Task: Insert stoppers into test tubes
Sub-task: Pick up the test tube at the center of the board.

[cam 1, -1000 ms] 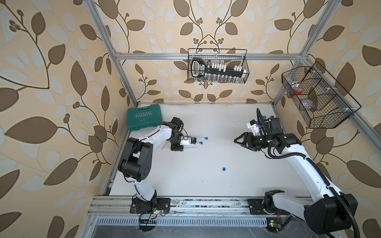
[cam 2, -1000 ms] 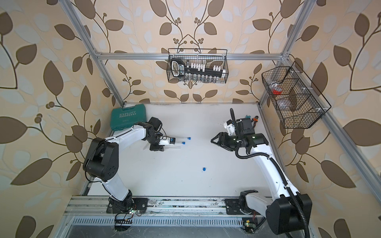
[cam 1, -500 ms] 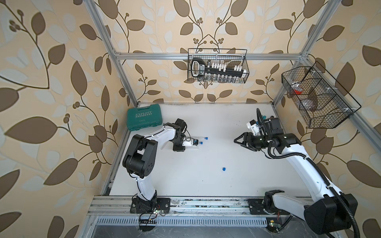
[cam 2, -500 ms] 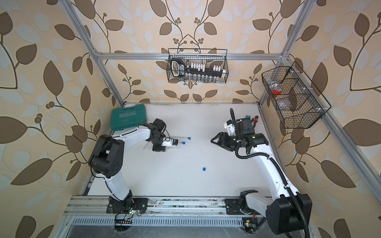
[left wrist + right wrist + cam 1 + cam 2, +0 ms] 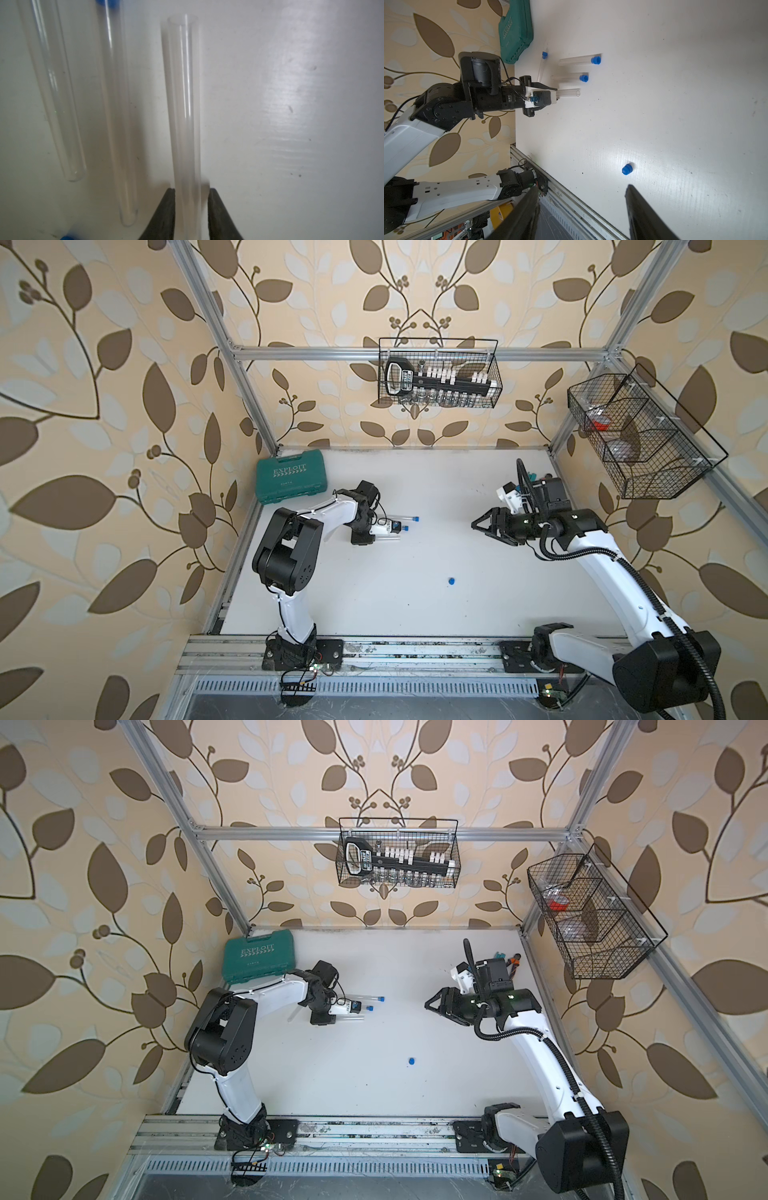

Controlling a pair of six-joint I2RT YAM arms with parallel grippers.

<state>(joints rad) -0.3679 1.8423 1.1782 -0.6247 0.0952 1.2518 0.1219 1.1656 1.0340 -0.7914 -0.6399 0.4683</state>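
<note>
left arm has reached further out than a second ago, and the left gripper (image 5: 375,534) now sits right at the tubes; the right arm has not shifted. in both top views the left gripper lies low on the table (image 5: 415,614) around an open test tube (image 5: 390,537). two stoppered tubes (image 5: 409,520) lie just beyond it. a loose stopper (image 5: 451,580) sits alone, well apart toward the front rail. the right gripper (image 5: 482,526) hovers over the table's right side.

left wrist view: the black fingers (image 5: 166,212) flank the open test tube (image 5: 184,104) far from its mouth. one pad touches it, but a thin blurred gap shows at the other, so i cannot tell whether it is clamped.

right wrist view: the right gripper (image 5: 582,187) has its jaws spread wide with nothing between them, and the loose stopper (image 5: 626,168) lies just ahead.
</note>
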